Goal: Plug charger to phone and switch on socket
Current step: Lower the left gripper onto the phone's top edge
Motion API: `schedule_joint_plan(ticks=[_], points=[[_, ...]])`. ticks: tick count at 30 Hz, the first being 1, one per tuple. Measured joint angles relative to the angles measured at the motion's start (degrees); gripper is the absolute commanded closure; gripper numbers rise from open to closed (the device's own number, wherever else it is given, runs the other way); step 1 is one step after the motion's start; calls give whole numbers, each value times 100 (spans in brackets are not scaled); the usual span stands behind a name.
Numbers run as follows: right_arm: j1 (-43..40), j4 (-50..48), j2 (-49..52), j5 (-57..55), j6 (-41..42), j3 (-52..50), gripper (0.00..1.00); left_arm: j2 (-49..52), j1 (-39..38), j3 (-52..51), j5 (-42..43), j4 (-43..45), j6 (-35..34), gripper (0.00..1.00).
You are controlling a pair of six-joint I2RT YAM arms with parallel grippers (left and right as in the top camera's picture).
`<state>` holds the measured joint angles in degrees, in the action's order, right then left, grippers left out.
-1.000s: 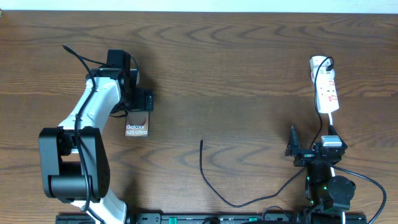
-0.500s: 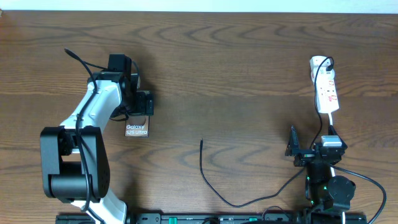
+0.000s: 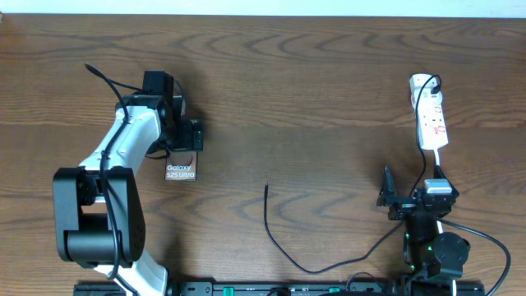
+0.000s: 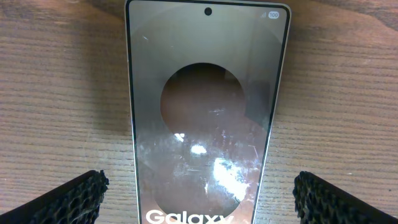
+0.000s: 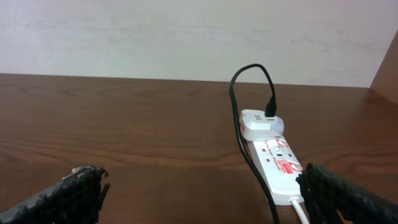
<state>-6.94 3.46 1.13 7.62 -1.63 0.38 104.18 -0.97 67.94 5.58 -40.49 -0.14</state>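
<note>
The phone [image 3: 181,171] lies flat on the wooden table, its bronze face and "Galaxy" lettering showing; it fills the left wrist view [image 4: 205,106]. My left gripper [image 3: 184,146] hovers over its far end, open, with a finger on either side and apart from its edges [image 4: 199,190]. The charger [image 3: 265,191] has its loose tip at mid-table; its black cable loops along the near edge and up to the socket [image 3: 431,115]. In the right wrist view the cable [image 5: 238,112] ends in a white adapter on the socket [image 5: 280,165]. My right gripper [image 3: 412,187] [image 5: 205,190] stands open just short of the socket.
The socket's white cord [image 5: 300,210] runs back toward my right arm's base [image 3: 436,251]. A pale wall [image 5: 186,31] rises behind the table's far edge. My left arm [image 3: 107,197] stretches along the table's left side.
The left gripper edged slightly toward the near side above the phone, then held still. The right arm, cable and socket have not moved.
</note>
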Motion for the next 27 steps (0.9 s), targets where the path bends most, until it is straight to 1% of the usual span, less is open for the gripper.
schedule_joint_plan(ticks=[9, 17, 27], points=[[0, 0, 0, 0, 0, 0, 1, 13, 0, 0, 0, 20, 2, 2], [0, 2, 0, 0, 0, 0, 1, 315, 0, 0, -129, 157, 15, 2], [0, 0, 0, 0, 0, 0, 1, 319, 0, 0, -149, 348, 15, 2]])
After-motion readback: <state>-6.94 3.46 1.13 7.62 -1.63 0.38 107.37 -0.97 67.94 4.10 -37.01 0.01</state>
